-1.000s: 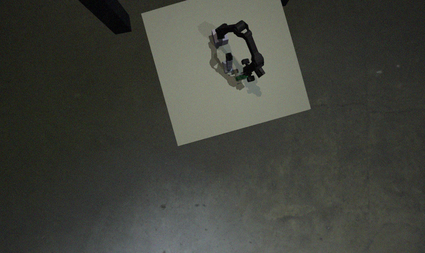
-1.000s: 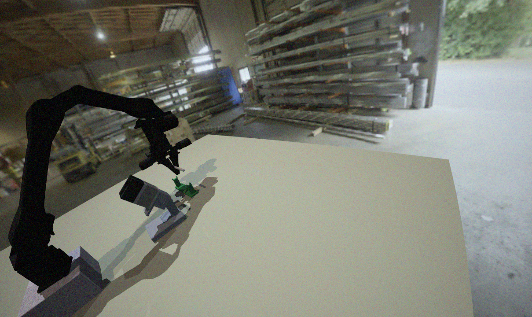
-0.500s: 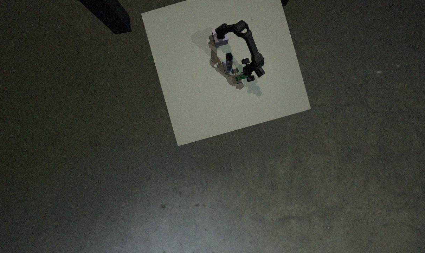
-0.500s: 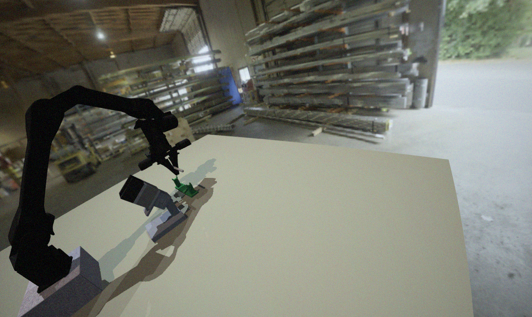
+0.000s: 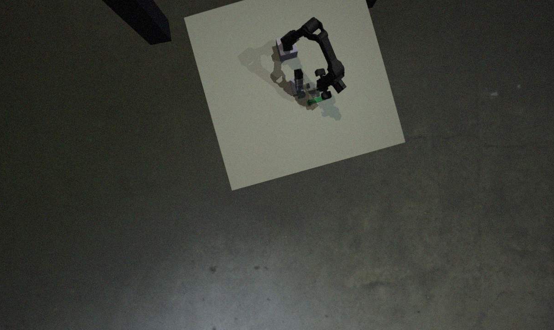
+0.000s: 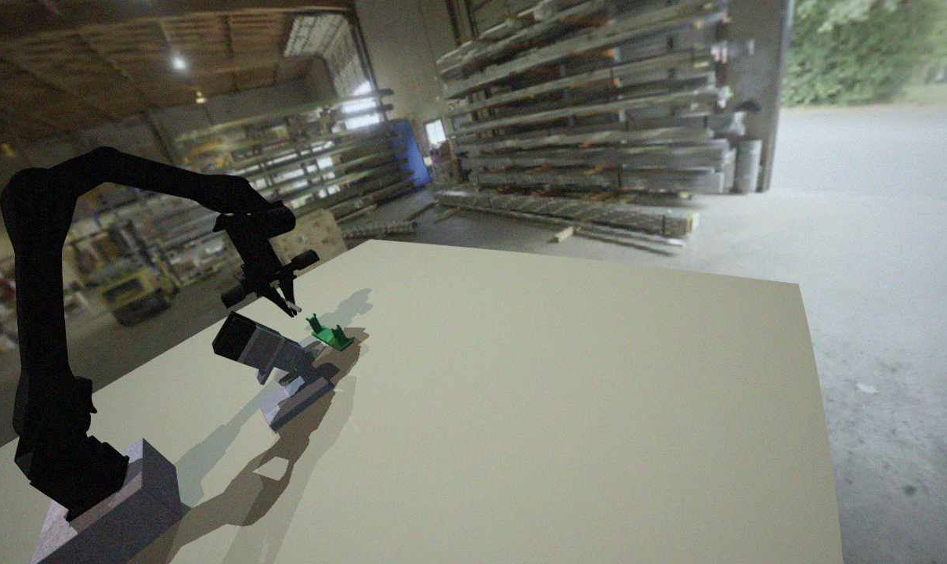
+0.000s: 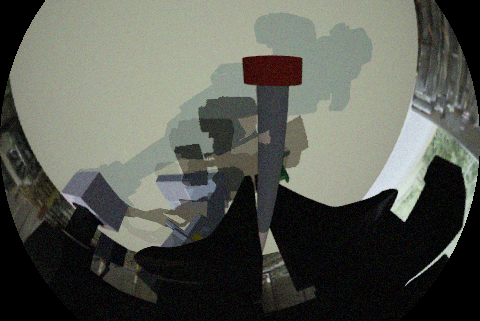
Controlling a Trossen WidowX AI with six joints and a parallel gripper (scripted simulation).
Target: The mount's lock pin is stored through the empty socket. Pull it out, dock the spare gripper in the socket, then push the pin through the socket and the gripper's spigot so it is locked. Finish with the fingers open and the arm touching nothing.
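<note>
My gripper point(image 6: 293, 311) point(image 7: 252, 180) is shut on the lock pin's grey shaft point(image 7: 272, 131). The pin's red head point(image 7: 272, 71) points away from the fingers in the wrist view. I hold it above the table, clear of the green cradle point(image 6: 326, 338) point(image 5: 317, 100), which has two uprights and shows only as a sliver in the wrist view. The mount's pale base point(image 6: 269, 405) point(image 7: 172, 186) stands nearer the arm's base. A tilted grey block point(image 6: 255, 347) with a black end rises over it. I cannot tell its socket from the spare gripper, nor whether they are joined.
The arm's base block point(image 5: 288, 55) point(image 6: 160, 483) point(image 7: 97, 196) stands beyond the mount, on the same cream table point(image 5: 270, 143) point(image 6: 567, 385). Dark overlapping shadows blur small parts around the mount. A dark beam point(image 5: 147, 24) shows at the upper left of the top view, off the table.
</note>
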